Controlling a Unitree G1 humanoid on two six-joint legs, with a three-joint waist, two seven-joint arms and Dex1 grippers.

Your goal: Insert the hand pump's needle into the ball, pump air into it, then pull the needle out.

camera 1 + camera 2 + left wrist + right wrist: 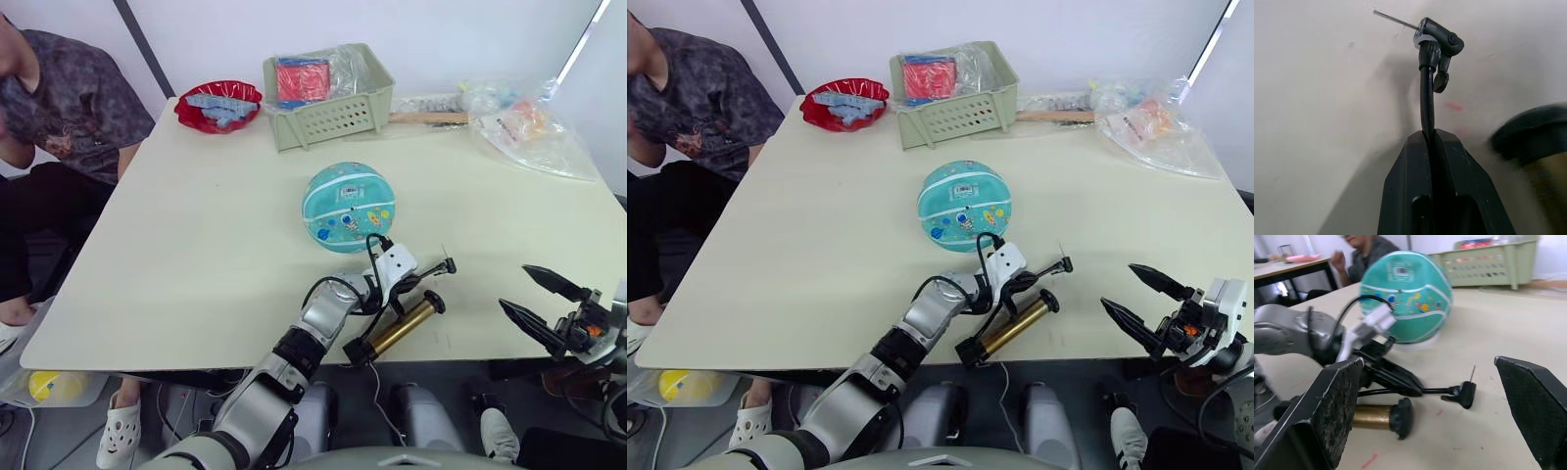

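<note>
The teal ball with white seams rests mid-table, its barcode label facing up. In front of it lies the hand pump, a brass cylinder with black ends, near the table's front edge. My left gripper is shut on the pump's thin black hose, just behind the black fitting. The needle sticks out of that fitting, to the right of the ball and apart from it. My right gripper hangs open above the table's front right, fingers spread wide and empty.
A green basket with packaged items and a red bowl stand at the back. Clear plastic bags and a wooden stick lie at the back right. A person sits at the table's left side.
</note>
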